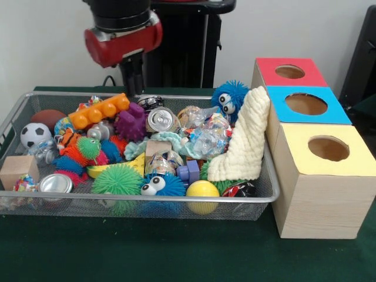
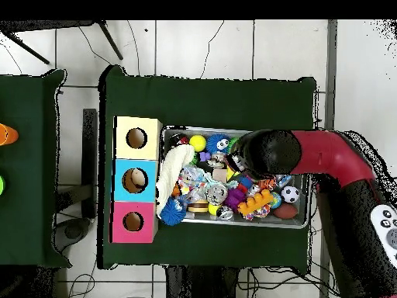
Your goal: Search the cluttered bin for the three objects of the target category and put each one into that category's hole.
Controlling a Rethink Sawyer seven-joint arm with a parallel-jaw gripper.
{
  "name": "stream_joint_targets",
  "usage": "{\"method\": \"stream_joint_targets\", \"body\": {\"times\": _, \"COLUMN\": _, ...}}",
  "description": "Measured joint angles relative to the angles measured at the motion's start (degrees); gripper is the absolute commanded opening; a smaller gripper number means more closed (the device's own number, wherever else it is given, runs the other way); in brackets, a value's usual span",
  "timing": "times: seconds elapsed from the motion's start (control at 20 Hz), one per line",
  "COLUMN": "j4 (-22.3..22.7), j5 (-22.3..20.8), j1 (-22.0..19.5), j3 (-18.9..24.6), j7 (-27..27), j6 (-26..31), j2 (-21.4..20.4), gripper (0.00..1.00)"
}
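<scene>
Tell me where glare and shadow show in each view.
Front view: bright glare on the top of the silver can and on the crinkled clear wrapper; soft shadow under the wire bin on the green cloth. Overhead view: the arm covers part of the bin, and the holes in the boxes look dark.

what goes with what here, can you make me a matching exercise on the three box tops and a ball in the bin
Things:
1. box top nearest the camera
2. middle box top
3. farthest box top
4. soccer ball

Descriptions:
A. red
B. black and white
C. yellow
D. blue

Pairs: 1-C, 2-D, 3-A, 4-B
</scene>
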Motion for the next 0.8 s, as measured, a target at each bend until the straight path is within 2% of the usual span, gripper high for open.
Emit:
{"method": "stream_joint_targets", "body": {"times": 0.45, "j4": -8.55, "j5": -0.22, "j1": -2.37, "j3": 1.36, "j7": -1.48, "j6": 0.01, "j2": 4.77, "gripper": 0.00}}
{"method": "stream_joint_targets", "body": {"times": 0.8, "j4": -13.36, "j5": -1.61, "j1": -4.05, "j3": 1.80, "j7": -2.06, "j6": 0.02, "j2": 7.76, "gripper": 0.00}}
